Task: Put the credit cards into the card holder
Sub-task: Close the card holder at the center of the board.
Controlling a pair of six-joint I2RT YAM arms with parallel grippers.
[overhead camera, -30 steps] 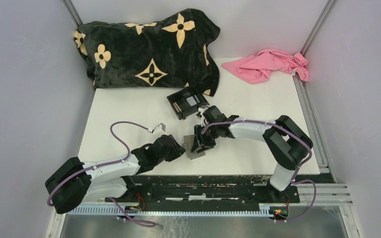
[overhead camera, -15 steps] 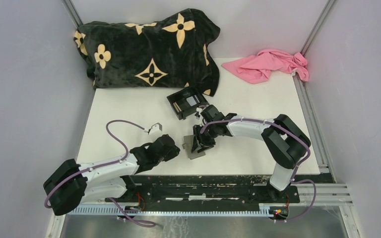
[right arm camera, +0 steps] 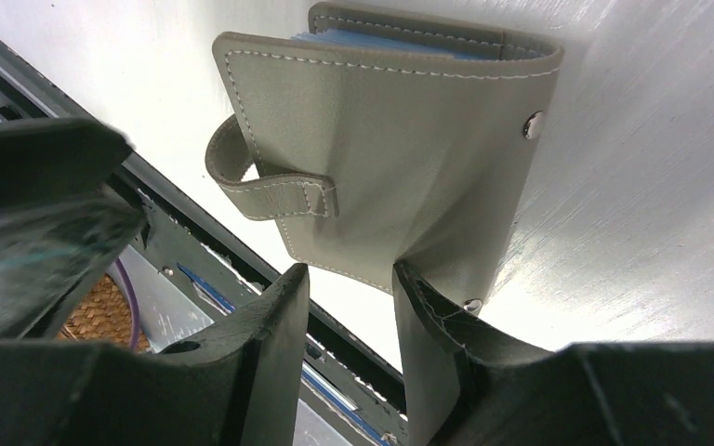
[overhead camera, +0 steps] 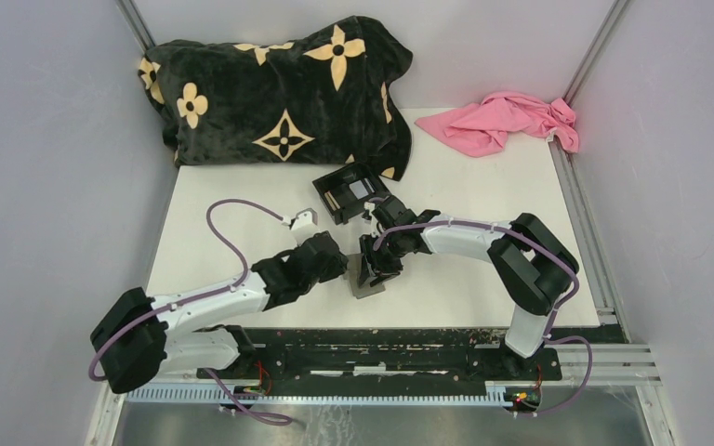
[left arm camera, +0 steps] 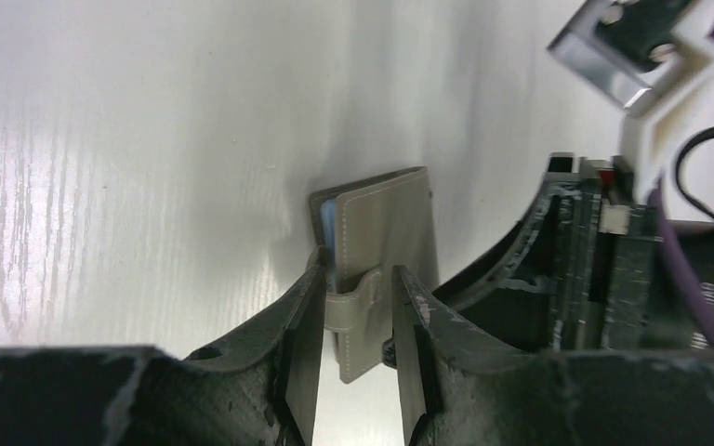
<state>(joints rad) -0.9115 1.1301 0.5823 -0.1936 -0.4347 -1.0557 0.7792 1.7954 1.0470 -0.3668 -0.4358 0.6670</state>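
left arm [overhead camera: 206, 302] and right arm [overhead camera: 465, 240] same build: white link shells, chunky black joint housings, purple cable [overhead camera: 226, 243] clipped along each, slack loops in places. small grey-white camera block [overhead camera: 302, 220] at left wrist. left gripper fingers [left arm camera: 299, 362] and right gripper fingers [right arm camera: 260, 362] matte black, scuffed, edges worn pale

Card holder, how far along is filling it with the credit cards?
Done: the flat grey bifold card holder lies folded, with a pale blue card-like edge showing inside. In hand: the left gripper hovers empty near its clasp tab; the right gripper sits at its edge. Left: perhaps snapping the clasp; the black plastic box may hold more cards.
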